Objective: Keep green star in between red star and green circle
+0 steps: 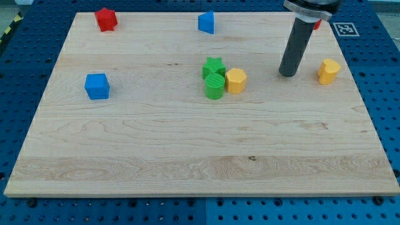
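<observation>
The green star [214, 66] lies near the board's middle, touching the green circle [214, 86] just below it. The red star [106, 19] sits far off at the view's top left corner of the board. My tip [287, 73] rests on the board to the right of the green blocks, about a hand's width from them, between the yellow hexagon [235, 80] and the yellow block [328, 71] at the right. The tip touches no block.
The yellow hexagon touches the green circle's right side. A blue cube [97, 86] lies at the left. A blue block [207, 22] sits at the top middle. A red block [317, 25] peeks out behind the rod at the top right. The wooden board [187, 156] lies on a blue pegboard.
</observation>
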